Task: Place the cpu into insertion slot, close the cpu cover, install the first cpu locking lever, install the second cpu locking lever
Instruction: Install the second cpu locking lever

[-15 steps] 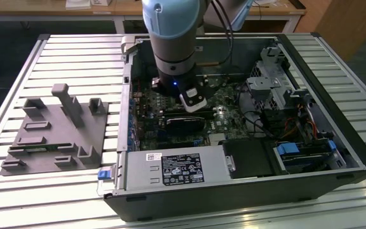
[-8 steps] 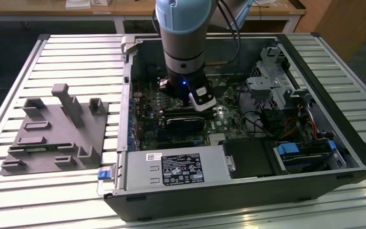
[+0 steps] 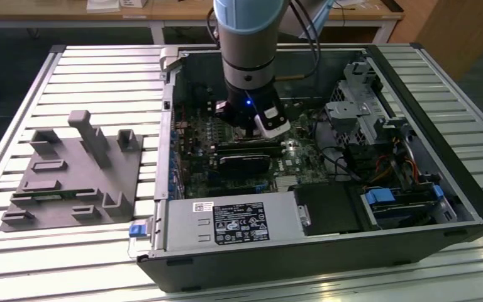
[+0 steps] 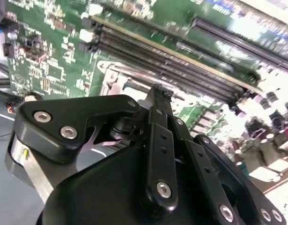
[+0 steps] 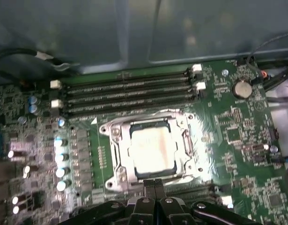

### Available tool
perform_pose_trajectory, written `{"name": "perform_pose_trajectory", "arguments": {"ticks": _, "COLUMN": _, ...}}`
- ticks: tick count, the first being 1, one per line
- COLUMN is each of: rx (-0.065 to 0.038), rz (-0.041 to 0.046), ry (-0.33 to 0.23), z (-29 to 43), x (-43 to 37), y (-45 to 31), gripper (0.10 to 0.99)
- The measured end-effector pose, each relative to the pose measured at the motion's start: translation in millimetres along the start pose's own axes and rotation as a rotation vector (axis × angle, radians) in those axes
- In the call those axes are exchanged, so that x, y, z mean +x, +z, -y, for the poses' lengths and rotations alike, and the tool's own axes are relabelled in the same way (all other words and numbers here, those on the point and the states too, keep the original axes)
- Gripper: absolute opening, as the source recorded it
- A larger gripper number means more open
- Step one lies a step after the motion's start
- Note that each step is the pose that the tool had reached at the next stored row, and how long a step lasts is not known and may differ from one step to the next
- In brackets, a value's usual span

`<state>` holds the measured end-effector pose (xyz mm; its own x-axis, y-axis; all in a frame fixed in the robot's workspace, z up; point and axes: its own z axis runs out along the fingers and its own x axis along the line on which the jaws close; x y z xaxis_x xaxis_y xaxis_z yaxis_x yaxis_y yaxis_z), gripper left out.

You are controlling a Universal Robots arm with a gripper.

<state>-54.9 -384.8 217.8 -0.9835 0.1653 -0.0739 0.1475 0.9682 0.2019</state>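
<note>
Gripper (image 3: pixel 254 129) lowered inside an open computer case (image 3: pixel 443 207) in the exterior view, over the green board (image 3: pixel 195 135), fingertips hidden by the wrist.

In the second wrist view, gripper (image 4: pixel 158 93) fingers pressed together with no gap, nothing between them, tips just beside the socket's metal rim (image 4: pixel 116 75).

In the first wrist view, chip (image 5: pixel 152 149) lying flat in the socket, silver cover frame (image 5: pixel 186 140) down around it, closed fingertips (image 5: pixel 154 183) at the frame's near edge. Probably light, stiff, slick-topped, with fragile contacts beneath; best taken by opposite edges.
</note>
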Motion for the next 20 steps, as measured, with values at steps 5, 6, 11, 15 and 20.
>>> {"name": "perform_pose_trajectory", "arguments": {"ticks": 5, "rx": 0.025, "rz": 0.0036, "ry": -0.003, "z": -14.6, "x": -1.3, "y": 3.1, "gripper": 0.106}}
{"name": "perform_pose_trajectory", "arguments": {"ticks": 6, "rx": 0.030, "rz": 0.0045, "ry": -0.003, "z": -17.3, "x": -1.6, "y": 3.7, "gripper": 0.106}}
{"name": "perform_pose_trajectory", "arguments": {"ticks": 11, "rx": 0.064, "rz": 0.0096, "ry": -0.007, "z": -30.7, "x": -2.4, "y": 6.5, "gripper": 0.106}}
{"name": "perform_pose_trajectory", "arguments": {"ticks": 15, "rx": 0.081, "rz": 0.0121, "ry": -0.009, "z": -40.5, "x": -2.7, "y": 8.6, "gripper": 0.106}}
{"name": "perform_pose_trajectory", "arguments": {"ticks": 20, "rx": 0.081, "rz": 0.0121, "ry": -0.009, "z": -41.1, "x": -2.9, "y": 8.8, "gripper": 0.106}}
